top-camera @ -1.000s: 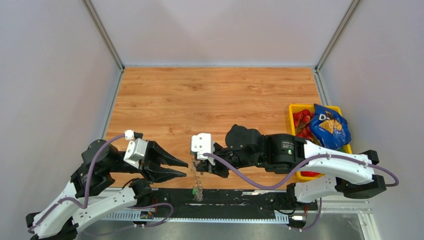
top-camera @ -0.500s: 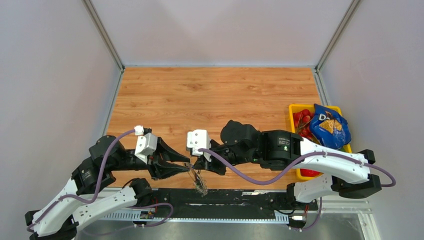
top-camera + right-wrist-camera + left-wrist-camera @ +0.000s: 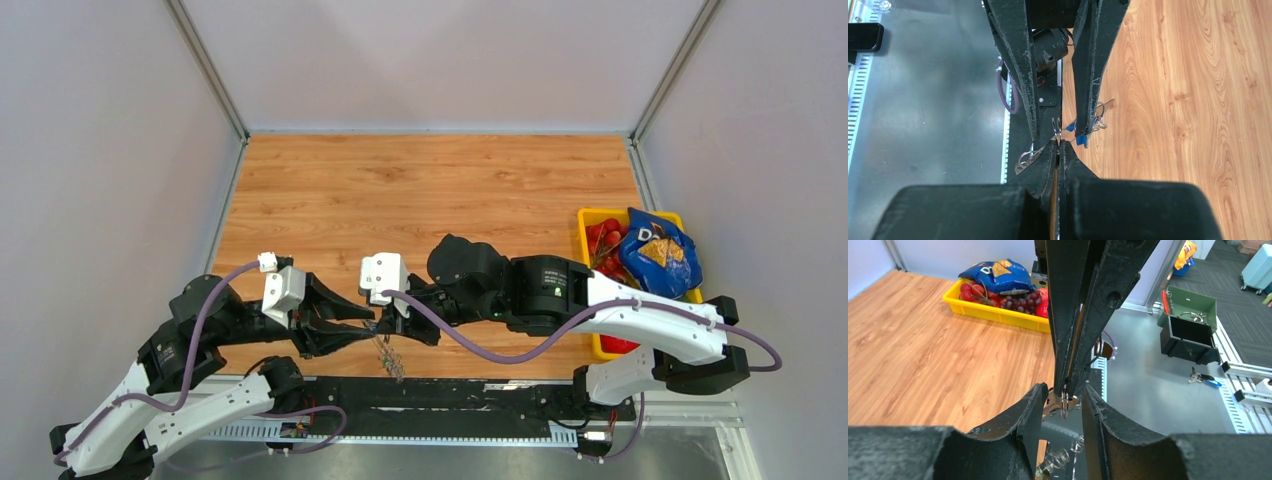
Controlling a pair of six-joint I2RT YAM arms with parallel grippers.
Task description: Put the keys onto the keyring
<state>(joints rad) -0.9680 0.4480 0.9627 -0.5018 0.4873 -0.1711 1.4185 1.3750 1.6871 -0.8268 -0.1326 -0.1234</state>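
Observation:
My right gripper (image 3: pixel 392 326) is shut on the top of the thin silver keyring (image 3: pixel 390 357), whose chain pieces dangle below it at the table's near edge. My left gripper (image 3: pixel 368 328) is open, its two fingers straddling the ring and the right fingertips. In the left wrist view the ring (image 3: pixel 1064 405) hangs between my open left gripper (image 3: pixel 1064 388). In the right wrist view my right gripper (image 3: pixel 1058 143) pinches the ring (image 3: pixel 1057 125). The keys (image 3: pixel 1081 138), with blue tags, hang beside the left finger, partly hidden by it.
A yellow tray (image 3: pixel 585 222) holding red fruit and a blue snack bag (image 3: pixel 655 252) stands at the right edge. A black rail (image 3: pixel 480 395) runs along the near table edge. A green box (image 3: pixel 1192 302) sits off the table.
The left gripper has moved right, and now straddles the ring. Both grippers and the keyring have then shifted slightly left. The chain pieces have swung.

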